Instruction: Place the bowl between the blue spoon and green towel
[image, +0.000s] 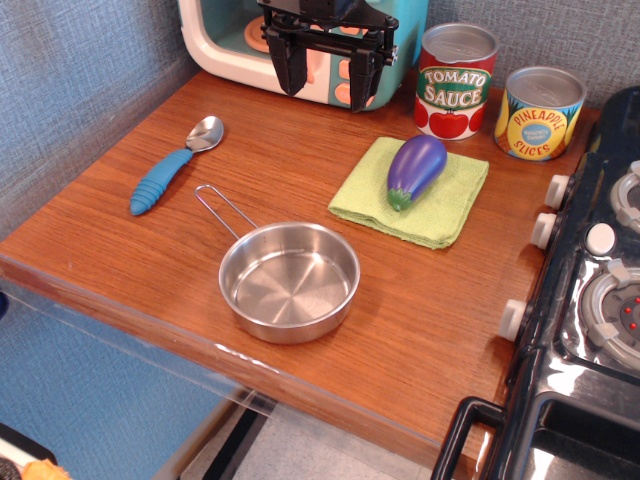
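The shiny steel bowl (289, 281) with a thin wire loop handle sits near the front of the wooden counter (150, 250), handle pointing back left. The blue spoon (172, 167) lies at the left, silver head toward the back. The green towel (425, 200) lies at the right with a purple toy eggplant (415, 170) on it. My black gripper (325, 75) hangs open and empty at the back, above the counter, well behind the bowl.
A toy microwave (225, 40) stands at the back behind the gripper. A tomato sauce can (455, 82) and a pineapple slices can (539, 113) stand at the back right. A black toy stove (590, 300) borders the counter on the right.
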